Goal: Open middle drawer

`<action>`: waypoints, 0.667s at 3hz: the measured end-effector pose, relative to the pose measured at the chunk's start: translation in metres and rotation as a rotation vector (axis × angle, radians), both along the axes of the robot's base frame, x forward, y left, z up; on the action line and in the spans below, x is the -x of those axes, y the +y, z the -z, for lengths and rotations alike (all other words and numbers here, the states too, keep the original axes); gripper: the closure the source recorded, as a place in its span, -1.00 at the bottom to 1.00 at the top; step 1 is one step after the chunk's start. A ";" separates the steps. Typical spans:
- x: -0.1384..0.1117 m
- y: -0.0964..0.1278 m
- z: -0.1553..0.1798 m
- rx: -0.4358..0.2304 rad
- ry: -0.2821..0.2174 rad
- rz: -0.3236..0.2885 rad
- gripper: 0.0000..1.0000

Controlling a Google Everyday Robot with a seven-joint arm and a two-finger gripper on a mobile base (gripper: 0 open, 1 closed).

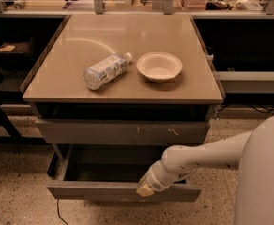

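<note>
The middle drawer (104, 191) is pulled out from the cabinet below the table. Its plain grey front faces the camera and its shallow dark tray interior (109, 170) is open to view. My gripper (144, 190) sits at the end of the white arm (198, 156), which reaches in from the right. It rests at the top edge of the drawer front, right of its centre. Above it is the taller grey front with pale scratch marks (123, 131), which is closed.
On the tan tabletop (71, 86) a clear plastic bottle (104, 71) lies on its side next to a white bowl (159, 66). My white body (263, 172) fills the lower right. Dark shelving stands on both sides, and the floor is speckled.
</note>
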State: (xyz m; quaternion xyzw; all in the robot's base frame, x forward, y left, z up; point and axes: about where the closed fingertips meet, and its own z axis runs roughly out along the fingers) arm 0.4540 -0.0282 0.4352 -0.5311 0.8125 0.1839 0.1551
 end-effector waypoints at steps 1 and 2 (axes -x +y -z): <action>0.007 -0.002 0.003 0.002 0.028 0.001 1.00; 0.013 -0.003 0.002 0.006 0.046 0.009 1.00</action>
